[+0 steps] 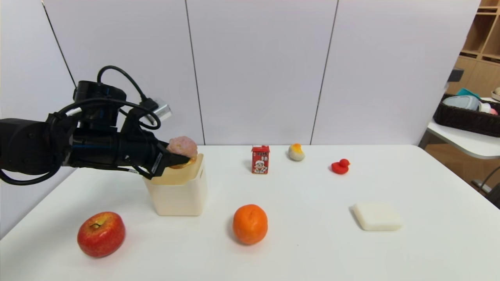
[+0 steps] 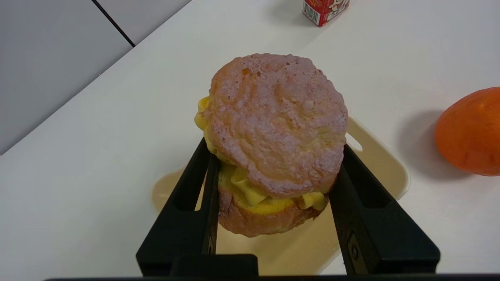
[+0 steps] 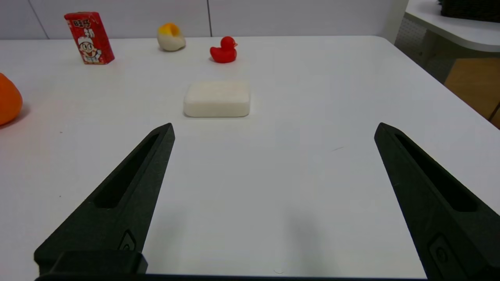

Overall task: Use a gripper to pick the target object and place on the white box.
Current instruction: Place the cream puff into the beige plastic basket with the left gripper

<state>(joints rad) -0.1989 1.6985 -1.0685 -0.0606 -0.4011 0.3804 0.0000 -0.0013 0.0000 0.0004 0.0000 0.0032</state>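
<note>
My left gripper [image 1: 180, 158] is shut on the bun-like pastry toy [image 1: 182, 147], tan-yellow with a pinkish top, holding it just above the cream-white box [image 1: 179, 193] at the table's left. In the left wrist view the black fingers [image 2: 203, 171] press both sides of the pastry [image 2: 275, 121], with the box's top [image 2: 375, 156] directly beneath it. I cannot tell whether the pastry touches the box. My right gripper [image 3: 273, 130] hangs open over bare table, out of the head view.
A red apple [image 1: 101, 233] lies at the front left and an orange [image 1: 250, 224] in front of and to the right of the box. A red carton [image 1: 260, 159], a grey-and-orange egg toy [image 1: 296, 152], a red duck [image 1: 340, 166] and a flat white block [image 1: 377, 216] lie to the right.
</note>
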